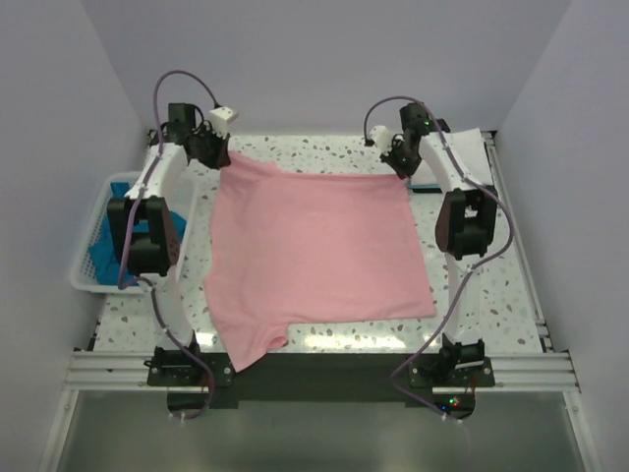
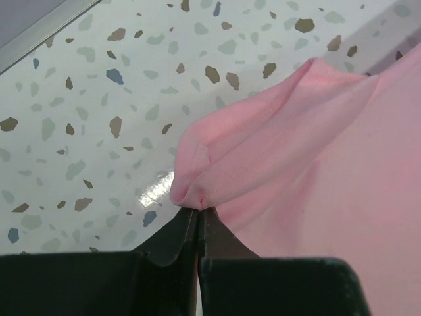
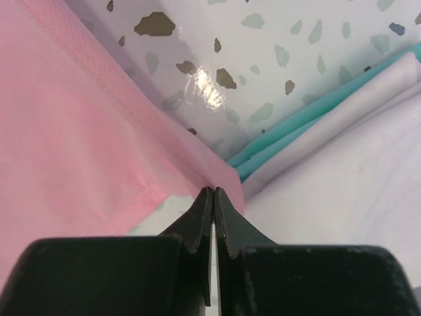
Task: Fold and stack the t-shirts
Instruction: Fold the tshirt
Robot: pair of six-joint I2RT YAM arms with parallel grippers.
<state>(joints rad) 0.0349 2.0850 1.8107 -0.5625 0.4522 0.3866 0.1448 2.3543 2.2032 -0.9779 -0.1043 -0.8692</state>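
A light pink t-shirt (image 1: 314, 251) lies spread over the middle of the table, one sleeve hanging over the near edge. My left gripper (image 1: 216, 154) is at its far left corner. In the left wrist view that gripper (image 2: 197, 209) is shut on a bunched fold of the pink cloth (image 2: 276, 145). My right gripper (image 1: 401, 163) is at the far right corner. In the right wrist view that gripper (image 3: 214, 191) is shut on the hemmed pink edge (image 3: 99, 131). Folded white (image 3: 348, 191) and teal-blue (image 3: 289, 128) t-shirts lie stacked just beside it.
A white lattice basket (image 1: 86, 236) hangs off the table's left side with teal-blue cloth (image 1: 106, 251) in it. The folded stack (image 1: 470, 147) sits at the far right corner. Bare speckled tabletop (image 1: 491, 295) shows right of the pink shirt. Grey walls enclose three sides.
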